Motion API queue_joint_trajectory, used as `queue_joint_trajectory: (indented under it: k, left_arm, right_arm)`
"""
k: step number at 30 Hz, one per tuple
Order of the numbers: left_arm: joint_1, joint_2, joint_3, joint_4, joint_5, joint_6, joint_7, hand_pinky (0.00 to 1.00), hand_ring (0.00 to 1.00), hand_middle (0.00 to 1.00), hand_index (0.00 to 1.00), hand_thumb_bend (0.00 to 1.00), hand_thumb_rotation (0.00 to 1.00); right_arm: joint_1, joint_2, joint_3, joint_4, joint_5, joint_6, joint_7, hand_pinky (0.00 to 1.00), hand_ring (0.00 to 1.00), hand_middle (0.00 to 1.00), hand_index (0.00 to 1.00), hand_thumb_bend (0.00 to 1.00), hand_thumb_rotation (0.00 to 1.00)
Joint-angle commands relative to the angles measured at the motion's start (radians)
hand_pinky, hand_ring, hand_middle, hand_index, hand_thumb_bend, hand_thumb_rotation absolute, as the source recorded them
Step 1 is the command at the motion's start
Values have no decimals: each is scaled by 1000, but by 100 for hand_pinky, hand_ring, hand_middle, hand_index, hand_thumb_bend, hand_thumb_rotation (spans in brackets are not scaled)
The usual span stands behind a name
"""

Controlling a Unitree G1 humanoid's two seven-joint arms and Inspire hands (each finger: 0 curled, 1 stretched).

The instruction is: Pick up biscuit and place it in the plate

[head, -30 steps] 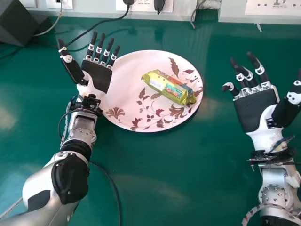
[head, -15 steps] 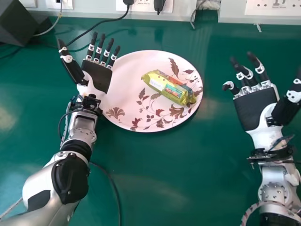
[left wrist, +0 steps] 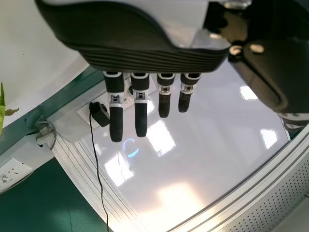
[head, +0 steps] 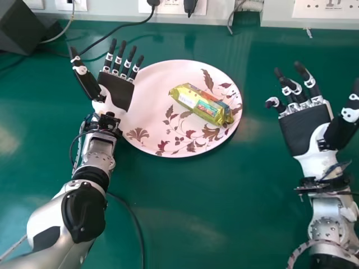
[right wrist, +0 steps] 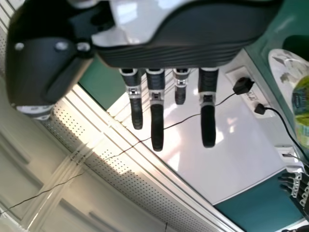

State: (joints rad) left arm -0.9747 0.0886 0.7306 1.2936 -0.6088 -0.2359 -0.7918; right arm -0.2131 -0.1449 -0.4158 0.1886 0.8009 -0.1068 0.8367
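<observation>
The yellow-green biscuit packet (head: 202, 104) lies on the right half of the white plate (head: 151, 101), which has brown leaf patterns. At the plate's left edge is my left hand (head: 116, 89), palm up and open, apart from the packet. My right hand (head: 305, 129) is held palm up to the right of the plate, its fingers relaxed and holding nothing. In the left wrist view the left hand (left wrist: 140, 106) has straight fingers. In the right wrist view the right hand (right wrist: 157, 116) is open too, with part of the packet (right wrist: 301, 108) at the side.
A dark box (head: 25, 28) stands at the back left of the green table (head: 224, 213). Black cables (head: 126, 28) run over the table near it and beside the left forearm. Power sockets (head: 171, 5) line the back edge.
</observation>
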Motion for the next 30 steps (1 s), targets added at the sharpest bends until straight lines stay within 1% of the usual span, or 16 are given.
queue_joint_trajectory:
  k: [1,3,10,13,17,18,19,22,26,30]
  left_arm:
    - [47,-16,8,26,-6,13,-13,75,84,99,100,100,89]
    - [47,-15,5,26,-1,10,-10,75,85,100,100,100,90]
    - [42,-9,9,27,-5,21,-11,69,82,99,100,100,89]
    - [41,-9,7,26,-1,20,-4,72,85,100,100,100,89]
    - [45,-7,10,25,-5,29,-31,73,84,100,100,100,90]
    - [46,-7,8,25,-2,21,-29,73,83,100,100,100,90]
    - [48,-9,4,24,7,-3,-17,74,84,100,100,100,91]
    - [53,-12,-13,23,31,-54,13,77,85,100,100,100,91]
    - [53,-12,-12,24,32,-55,18,74,84,100,100,100,89]
    - [52,-12,-6,24,30,-49,13,71,83,100,100,100,90]
  right_arm:
    - [18,3,-10,-17,12,2,-1,38,50,60,82,84,84]
    - [18,3,-8,-19,10,1,4,39,50,60,82,84,84]
    - [7,3,-17,-16,11,-4,-7,39,51,61,82,84,85]
    - [9,2,-15,-24,14,-4,4,39,50,60,81,85,84]
    - [22,5,-12,-46,-11,-20,-23,40,51,61,81,83,85]
    - [24,5,-12,-50,-16,-26,-26,40,52,61,81,82,85]
    - [26,5,-12,-53,-15,-26,-26,40,52,61,81,82,85]
    - [28,4,-9,-55,-8,-19,-18,38,52,63,83,78,85]
    - [28,11,-7,-56,-6,-15,-28,38,53,63,83,75,87]
    - [28,15,-6,-58,-13,-22,-36,38,53,63,83,75,86]
